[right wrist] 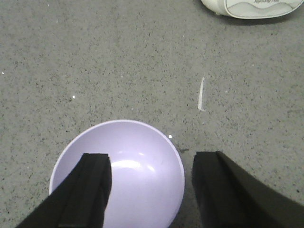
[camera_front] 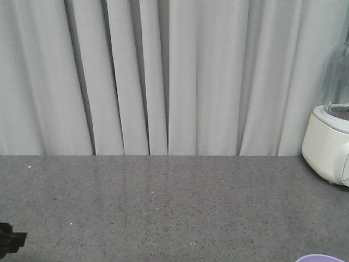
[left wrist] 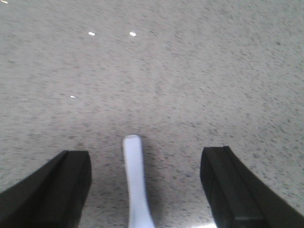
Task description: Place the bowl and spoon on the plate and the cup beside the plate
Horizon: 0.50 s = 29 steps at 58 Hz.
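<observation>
Left and right wrist-mounted views: the left gripper (left wrist: pixel 145 154), jaws apart, straddles the spoon (left wrist: pixel 135 185) while the right gripper (right wrist: pixel 153 159), jaws apart, brackets the bowl (right wrist: pixel 137 190) rim, so the pickup step seems in hand and closing is likely next.

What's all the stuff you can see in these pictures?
bowl: one, lavender purple, on the countertop below the right gripper
spoon: one, pale bluish white, lying on the countertop between the left gripper's fingers
blender: one, white base with clear jar, far right of the countertop
countertop: one, speckled grey
curtain: one, pale grey, behind the countertop
left gripper: one, black, open
right gripper: one, black, open
</observation>
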Available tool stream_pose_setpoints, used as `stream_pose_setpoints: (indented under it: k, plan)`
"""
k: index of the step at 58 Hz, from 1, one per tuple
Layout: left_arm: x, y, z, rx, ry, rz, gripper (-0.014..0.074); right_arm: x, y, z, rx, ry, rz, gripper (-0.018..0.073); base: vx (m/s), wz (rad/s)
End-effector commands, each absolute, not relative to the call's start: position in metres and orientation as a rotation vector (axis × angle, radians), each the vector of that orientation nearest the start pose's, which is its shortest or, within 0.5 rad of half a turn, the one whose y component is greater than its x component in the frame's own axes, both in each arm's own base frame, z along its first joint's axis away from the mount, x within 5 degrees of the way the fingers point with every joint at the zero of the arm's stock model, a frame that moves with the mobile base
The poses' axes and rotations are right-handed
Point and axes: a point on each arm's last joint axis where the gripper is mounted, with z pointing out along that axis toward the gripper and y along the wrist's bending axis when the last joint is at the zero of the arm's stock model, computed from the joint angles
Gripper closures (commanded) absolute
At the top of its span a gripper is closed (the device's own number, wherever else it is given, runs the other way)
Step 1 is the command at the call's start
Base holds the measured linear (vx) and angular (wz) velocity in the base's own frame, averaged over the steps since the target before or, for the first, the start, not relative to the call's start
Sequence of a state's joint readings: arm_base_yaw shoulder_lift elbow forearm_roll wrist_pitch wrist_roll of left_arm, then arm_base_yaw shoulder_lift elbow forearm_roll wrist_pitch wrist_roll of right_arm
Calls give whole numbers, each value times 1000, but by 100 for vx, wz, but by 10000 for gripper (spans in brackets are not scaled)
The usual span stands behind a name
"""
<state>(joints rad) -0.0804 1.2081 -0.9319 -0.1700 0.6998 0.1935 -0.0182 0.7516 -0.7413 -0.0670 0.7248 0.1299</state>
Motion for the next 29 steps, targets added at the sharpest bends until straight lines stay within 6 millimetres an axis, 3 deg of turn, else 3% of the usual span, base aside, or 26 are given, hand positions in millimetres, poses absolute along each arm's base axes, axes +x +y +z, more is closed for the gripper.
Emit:
stream_pose_setpoints:
  k: [1,12,29]
  plan:
    - [258,-38,309,208,2489,-184,41,147,-8,343,128,2181,-34,99,0,0]
    - [276,-42,271,172,2691,-120,41,153,-8,338,130,2218,-35,99,0,0]
    - [286,-40,249,115,2776,-50,41,154,-8,338,129,2215,-35,99,0,0]
